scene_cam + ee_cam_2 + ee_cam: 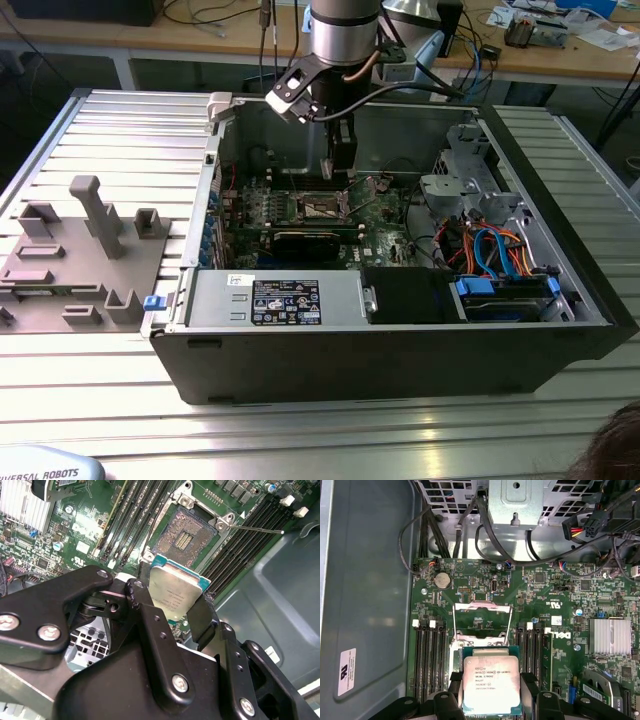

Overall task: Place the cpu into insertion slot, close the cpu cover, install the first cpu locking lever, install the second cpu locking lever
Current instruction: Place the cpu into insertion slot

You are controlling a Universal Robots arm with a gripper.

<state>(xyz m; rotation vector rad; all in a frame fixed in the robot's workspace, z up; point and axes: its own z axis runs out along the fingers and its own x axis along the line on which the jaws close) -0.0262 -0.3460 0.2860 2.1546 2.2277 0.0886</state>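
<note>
1. Silver-grey metal top facing up, the cpu (175,592) is clamped in the gripper (169,602). Its two black fingers (147,615) press on opposite sides of the chip. Both wrist views show it held clear of the board, not seated.
2. The insertion slot (186,536) lies just beyond and below the chip. In the second wrist view its gold-glinting contact field is bare and apart from the chip's near edge. In the first wrist view the chip hangs in front of most of it.
3. The chip's slightly longer side runs parallel to the long black memory slots (432,660), and the fingers hold those longer sides. By my judgement the slot is squared the same way.
4. The cpu cover (483,606), a thin silver frame, stands raised at the slot's far edge. A thin wire lever (255,528) juts out free beside it, so cover and levers are not yet closed.
5. The slot sits mid-board on the green motherboard (540,587), between two banks of memory slots. The board lines the floor of an open computer case (400,370). The case lies on a ribbed metal worktop (120,120), towards the exterior view's right edge. A grey holder plate (80,260) sits by the opposite edge.
6. The arm (345,30) hangs from above into the case. A wooden bench (560,62) strewn with cables stands behind the worktop.
</note>
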